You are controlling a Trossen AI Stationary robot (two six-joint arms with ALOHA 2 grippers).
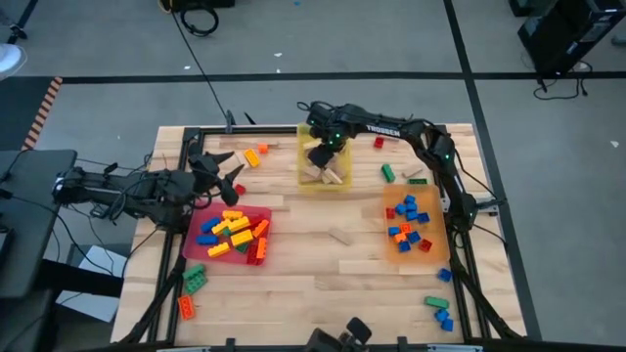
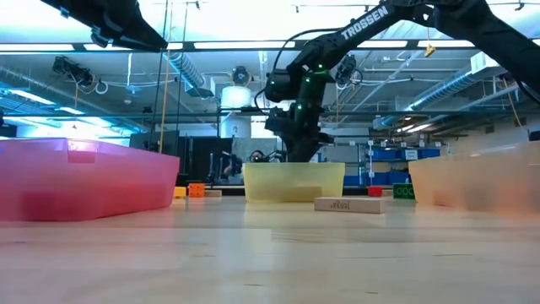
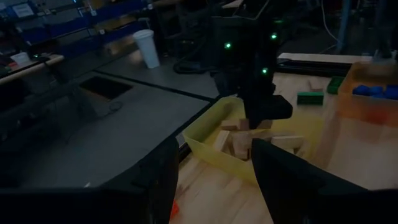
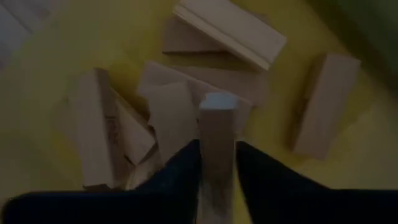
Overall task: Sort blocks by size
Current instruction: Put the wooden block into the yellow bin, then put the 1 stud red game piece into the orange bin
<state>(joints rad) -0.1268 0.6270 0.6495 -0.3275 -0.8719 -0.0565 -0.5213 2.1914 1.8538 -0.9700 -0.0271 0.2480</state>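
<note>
Right gripper (image 4: 217,163) sits directly over the yellow tray (image 1: 305,176), fingers narrow with an upright wooden block (image 4: 217,134) between them, above the wooden pile (image 4: 161,112) already in that tray. Best move, I'd say: open fully, let it fall flat onto the pile, then lift straight up so it doesn't snag. Left gripper (image 1: 227,178) waits part-open beside the red tray, well left of the yellow tray, holding nothing; loose bricks (image 1: 387,172) are scattered around it.

My wooden table (image 1: 323,269) carries red (image 1: 262,212), yellow (image 1: 305,183) and orange trays (image 1: 391,200), plus scattered loose blocks (image 1: 193,279).
</note>
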